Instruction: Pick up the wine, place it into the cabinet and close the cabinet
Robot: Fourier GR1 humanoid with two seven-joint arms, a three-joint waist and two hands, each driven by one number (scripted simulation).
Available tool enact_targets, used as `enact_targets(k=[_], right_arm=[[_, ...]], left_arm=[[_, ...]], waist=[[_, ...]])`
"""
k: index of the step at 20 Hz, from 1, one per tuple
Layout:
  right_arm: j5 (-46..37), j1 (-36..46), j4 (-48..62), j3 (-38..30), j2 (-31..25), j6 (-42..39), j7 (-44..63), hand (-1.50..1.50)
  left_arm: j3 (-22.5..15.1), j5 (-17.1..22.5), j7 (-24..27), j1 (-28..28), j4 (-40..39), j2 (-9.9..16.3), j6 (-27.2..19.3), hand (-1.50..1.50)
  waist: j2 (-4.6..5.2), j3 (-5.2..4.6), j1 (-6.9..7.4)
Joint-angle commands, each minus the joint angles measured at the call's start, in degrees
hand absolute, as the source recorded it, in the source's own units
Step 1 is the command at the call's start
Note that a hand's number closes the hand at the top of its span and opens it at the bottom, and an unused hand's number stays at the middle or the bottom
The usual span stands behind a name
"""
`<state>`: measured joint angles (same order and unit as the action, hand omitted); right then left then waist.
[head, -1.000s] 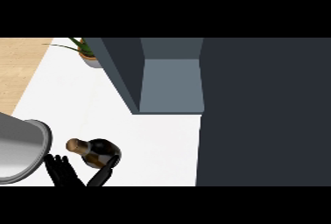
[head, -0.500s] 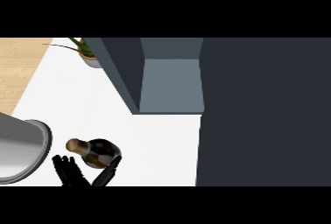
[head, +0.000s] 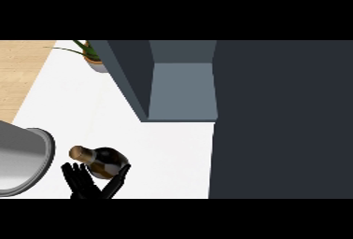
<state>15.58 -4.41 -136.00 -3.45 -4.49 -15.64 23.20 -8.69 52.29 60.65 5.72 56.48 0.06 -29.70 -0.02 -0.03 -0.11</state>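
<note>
Black hand (head: 88, 186) sits at the near edge of the counter (head: 165, 154), fingers and thumb spread open either side of the wine (head: 103, 161), not yet closed round it. I judge the pick not made. Beyond, the cabinet (head: 183, 88) stands open. Placing and closing remain. Which hand this is I cannot tell.

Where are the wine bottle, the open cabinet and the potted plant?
wine bottle (head: 105, 162), head view, dark body.
open cabinet (head: 183, 91), head view, inner shelf floor.
potted plant (head: 96, 66), head view, pot's side.
</note>
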Motion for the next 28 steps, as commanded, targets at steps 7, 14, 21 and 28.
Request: enact_targets(k=[7, 14, 21, 28], right_arm=[[0.2, -3.7, 1.8, -1.3, 0.3, -3.4, -4.6, -1.50], [-2.3, -1.3, -0.9, 1.8, 1.6, -0.3, -0.8, -1.50], [-2.1, 1.8, 2.8, -0.4, 0.5, -0.2, -1.4, -1.50], [-0.5, 0.1, 2.0, -0.6, 0.4, -1.3, -1.7, -1.50]], left_arm=[[-4.4, 5.4, 7.8, -1.5, -6.7, -0.1, 7.7, 1.50], [0.5, 5.2, 9.1, -6.8, -18.1, 0.0, 15.2, 1.50], [-0.7, 2.9, 7.9, -8.0, -16.6, 0.0, 11.0, 1.50], [-19.9, -9.6, -6.3, -1.6, -9.6, 13.9, 28.9, 1.50]], waist=[[0.00, 0.02, -0.08], [0.08, -0.05, -0.21], [0.11, -0.03, -0.07], [0.11, 0.00, -1.26]])
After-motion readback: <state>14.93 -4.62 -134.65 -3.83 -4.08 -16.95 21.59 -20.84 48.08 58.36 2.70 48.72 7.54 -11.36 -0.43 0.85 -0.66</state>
